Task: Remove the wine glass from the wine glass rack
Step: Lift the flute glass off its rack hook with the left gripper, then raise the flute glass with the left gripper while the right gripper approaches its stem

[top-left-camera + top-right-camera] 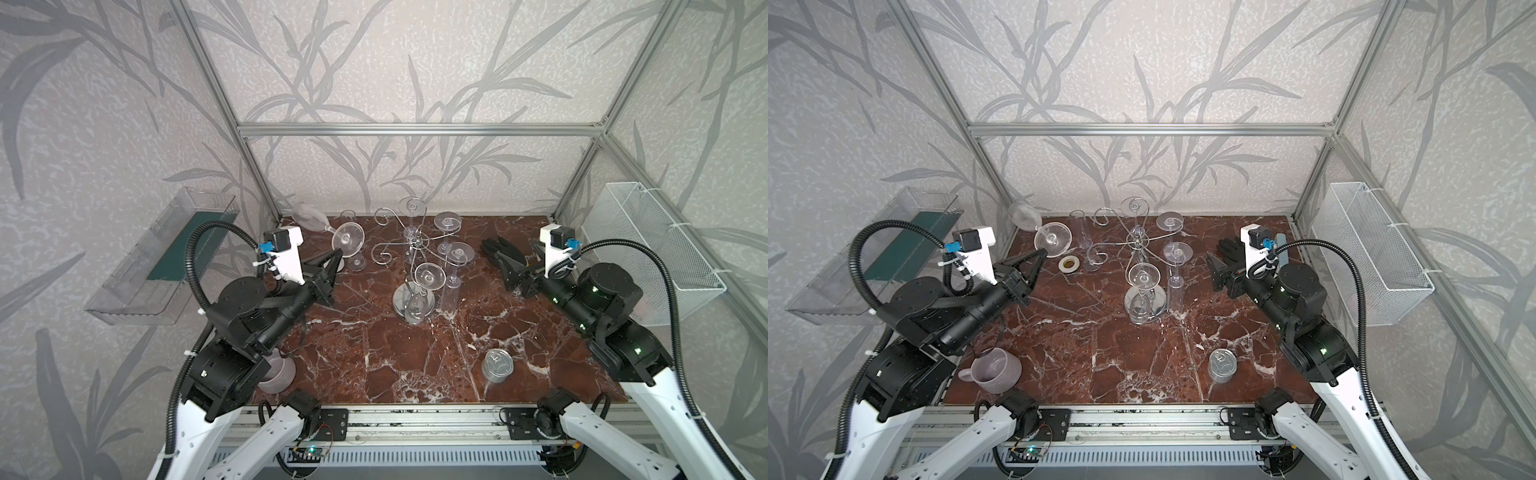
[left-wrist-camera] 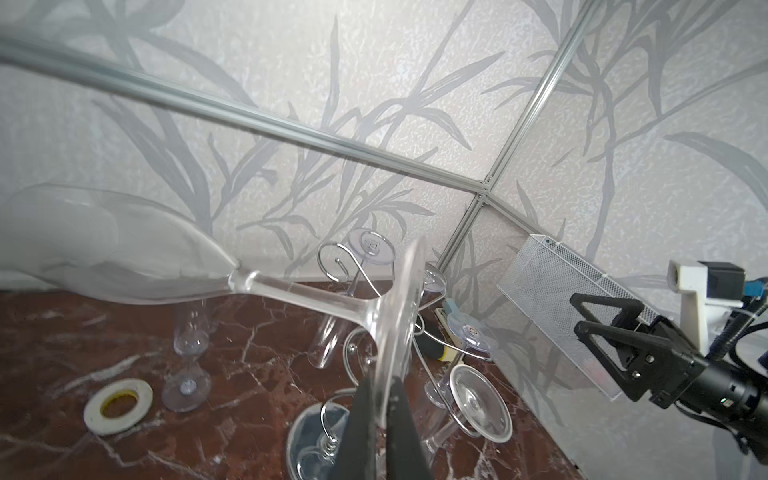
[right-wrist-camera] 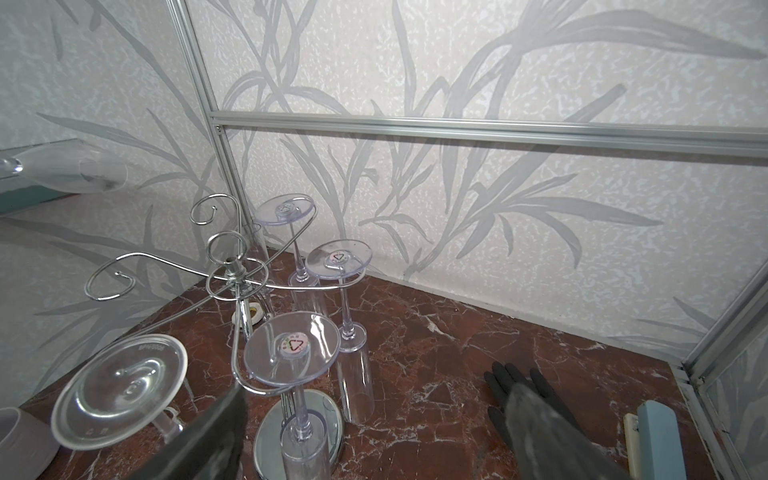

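**Glass off the rack, now pass it over**

The wine glass rack (image 1: 411, 242) stands in the middle. The wine glass (image 1: 348, 240) hangs in the air to its left, clear of the wire arms. It lies almost flat, bowl toward the back left corner, foot toward the rack. The left gripper (image 1: 337, 252) pinches the foot's rim. The right gripper (image 2: 577, 311) has its jaws spread wide. Next, I think: pass it to the right gripper.
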`<state>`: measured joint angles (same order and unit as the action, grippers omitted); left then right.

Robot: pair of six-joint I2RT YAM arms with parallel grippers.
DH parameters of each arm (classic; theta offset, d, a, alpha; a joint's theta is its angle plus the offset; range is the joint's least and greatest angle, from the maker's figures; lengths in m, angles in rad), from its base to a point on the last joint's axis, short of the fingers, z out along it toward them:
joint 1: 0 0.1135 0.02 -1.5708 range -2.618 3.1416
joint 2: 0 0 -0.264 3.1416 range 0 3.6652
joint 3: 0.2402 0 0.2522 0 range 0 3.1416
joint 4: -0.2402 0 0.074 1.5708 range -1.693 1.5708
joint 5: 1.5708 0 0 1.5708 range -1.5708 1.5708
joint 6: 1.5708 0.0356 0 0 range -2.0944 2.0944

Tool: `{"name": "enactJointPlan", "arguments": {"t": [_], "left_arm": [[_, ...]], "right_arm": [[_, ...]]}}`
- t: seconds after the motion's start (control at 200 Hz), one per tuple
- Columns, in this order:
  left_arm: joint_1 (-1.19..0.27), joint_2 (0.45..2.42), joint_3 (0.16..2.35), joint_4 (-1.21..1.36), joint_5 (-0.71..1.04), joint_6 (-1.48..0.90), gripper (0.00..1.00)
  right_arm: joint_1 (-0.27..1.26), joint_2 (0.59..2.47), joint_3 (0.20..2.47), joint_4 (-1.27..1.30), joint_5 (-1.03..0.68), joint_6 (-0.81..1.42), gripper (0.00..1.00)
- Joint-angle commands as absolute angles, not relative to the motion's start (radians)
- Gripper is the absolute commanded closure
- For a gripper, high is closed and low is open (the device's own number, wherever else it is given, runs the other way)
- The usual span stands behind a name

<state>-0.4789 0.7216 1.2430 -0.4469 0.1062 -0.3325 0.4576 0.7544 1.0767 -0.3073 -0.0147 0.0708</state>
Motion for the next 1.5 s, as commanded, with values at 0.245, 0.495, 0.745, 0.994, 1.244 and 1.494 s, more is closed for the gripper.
{"name": "enactJointPlan", "arguments": {"t": [0.245,0.495,0.745,0.994,1.244,1.494], "left_arm": [[-0.544,0.862,1.321,-0.222,0.207,0.166,1.0],[-0.763,0.912,1.289,-0.163,0.066,0.567,1.0],[-0.919,0.946,1.237,-0.078,-0.053,0.858,1.0],[-1.011,0.959,1.181,0.005,-0.137,1.022,1.0],[-1.099,0.965,1.115,0.128,-0.243,1.176,1.0],[-1.171,1.009,1.039,0.328,-0.362,1.318,1.0]], "right_arm": [[0.456,0.82,1.221,-0.277,-0.165,0.147,0.05],[0.455,0.906,1.311,-0.215,-0.343,0.245,0.05],[0.491,1.012,1.408,-0.183,-0.47,0.301,0.05],[0.619,1.102,1.503,-0.265,-0.468,0.211,0.05],[0.651,1.129,1.509,-0.246,-0.465,0.211,0.06],[0.668,1.137,1.5,-0.217,-0.428,0.226,0.09]]}}
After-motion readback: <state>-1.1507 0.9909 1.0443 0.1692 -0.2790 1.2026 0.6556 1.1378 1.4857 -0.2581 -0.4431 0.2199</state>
